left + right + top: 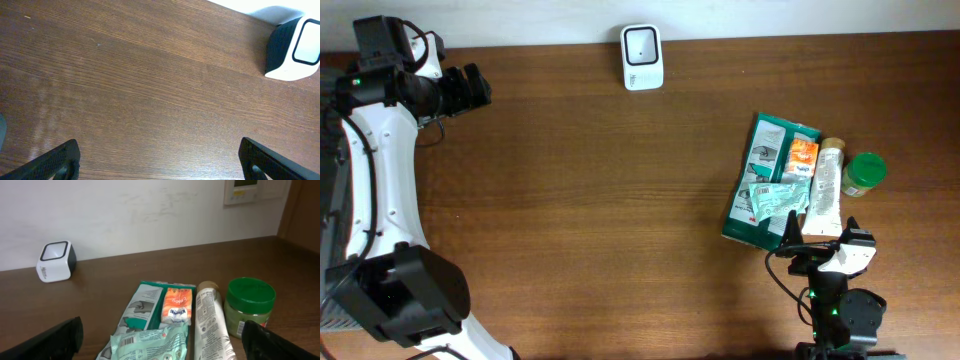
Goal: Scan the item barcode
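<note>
The white barcode scanner (642,57) stands at the table's far edge, also seen in the left wrist view (292,47) and right wrist view (56,261). The items lie in a pile at the right: a large green packet (760,175), an orange pack (176,305), a light green pouch (150,342) with a barcode facing up, a white tube (212,325) and a green-lidded jar (249,305). My right gripper (822,232) is open just in front of the pile, holding nothing. My left gripper (470,88) is open over bare wood at the far left.
The wooden table (580,200) runs between the scanner and the pile. A white wall (150,210) rises behind the table's far edge. The left arm's white body (380,190) lies along the left side.
</note>
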Robot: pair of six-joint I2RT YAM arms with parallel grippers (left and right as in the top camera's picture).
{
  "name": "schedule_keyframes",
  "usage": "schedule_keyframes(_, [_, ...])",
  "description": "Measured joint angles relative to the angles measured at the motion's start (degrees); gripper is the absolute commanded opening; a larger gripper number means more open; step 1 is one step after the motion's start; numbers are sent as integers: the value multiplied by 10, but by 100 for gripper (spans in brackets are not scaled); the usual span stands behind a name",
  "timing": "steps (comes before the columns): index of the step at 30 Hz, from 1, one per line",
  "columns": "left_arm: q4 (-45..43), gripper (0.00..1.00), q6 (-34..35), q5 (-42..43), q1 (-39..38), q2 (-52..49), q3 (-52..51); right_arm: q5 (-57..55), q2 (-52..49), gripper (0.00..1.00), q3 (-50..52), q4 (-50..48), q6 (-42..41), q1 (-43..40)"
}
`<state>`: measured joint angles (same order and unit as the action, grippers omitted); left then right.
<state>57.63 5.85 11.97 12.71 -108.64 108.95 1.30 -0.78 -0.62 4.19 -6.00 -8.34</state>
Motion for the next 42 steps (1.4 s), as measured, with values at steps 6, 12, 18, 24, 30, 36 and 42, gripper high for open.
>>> schedule_keyframes(6, [0,99,0,0,0,0,0,0,0,98,0,0,0,0])
schedule_keyframes(12, [0,99,0,0,0,0,0,0,0,98,0,0,0,0])
schedule_keyframes(18, [0,99,0,0,0,0,0,0,0,98,0,0,0,0])
schedule_keyframes(24, [0,99,0,-1,0,0,0,0,0,98,0,0,0,0])
schedule_keyframes(30, [1,99,0,-51,0,7,0,0,0,98,0,0,0,0])
schedule_keyframes(36, [16,99,0,-80,-1,107,-3,0,0,98,0,0,0,0])
schedule_keyframes(42, [-12,99,-7,-99,-1,203,-17,0,0,98,0,0,0,0])
